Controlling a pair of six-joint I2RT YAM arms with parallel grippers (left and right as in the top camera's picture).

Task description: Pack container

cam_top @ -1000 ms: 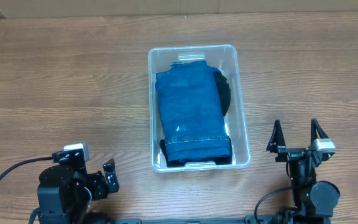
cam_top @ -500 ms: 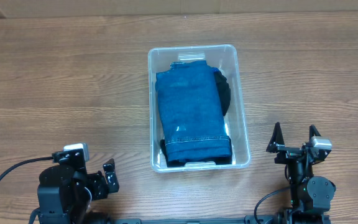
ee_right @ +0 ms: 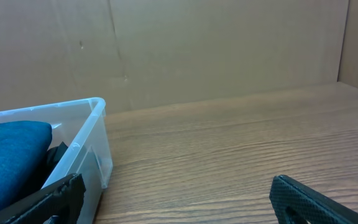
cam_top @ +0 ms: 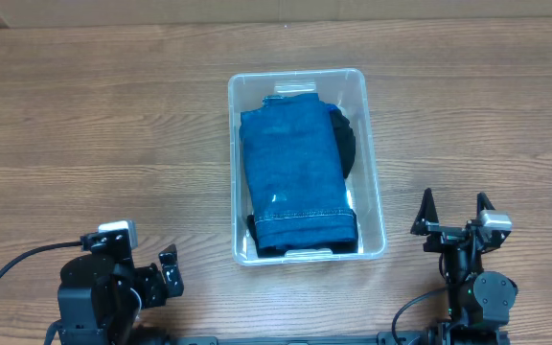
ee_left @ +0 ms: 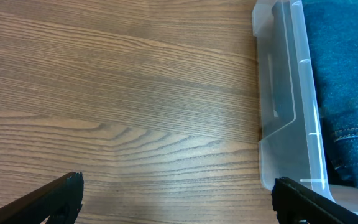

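A clear, see-through plastic rectangular container (cam_top: 230,172) with rounded corners and a thick rim sits on the brown wood-grain surface (cam_top: 94,125), about midway between left and right, its long sides running from near to far. Inside it lies a folded blue denim garment (cam_top: 290,172) that fills most of the floor, its stitched hem at the near end. A black item (cam_top: 345,144) shows along the garment's right side and under its near edge; what it is cannot be told.

The left gripper (cam_top: 169,269) is at the near left, well apart from the container and above bare wood. In the left wrist view its two black fingers (ee_left: 61,193) sit at opposite lower corners, spread wide with nothing between them, and the container's left wall (ee_left: 284,93) with denim (ee_left: 347,74) behind it fills the right side.

The right gripper (cam_top: 456,213) stands at the near right, near the container's near right corner but not touching it. Its fingers (ee_right: 48,199) are also spread wide and empty. The right wrist view looks low across the surface at the container's corner (ee_right: 98,143), the blue garment (ee_right: 8,149) and the black item (ee_right: 55,158), with a brown cardboard wall (ee_right: 216,50) at the far edge.
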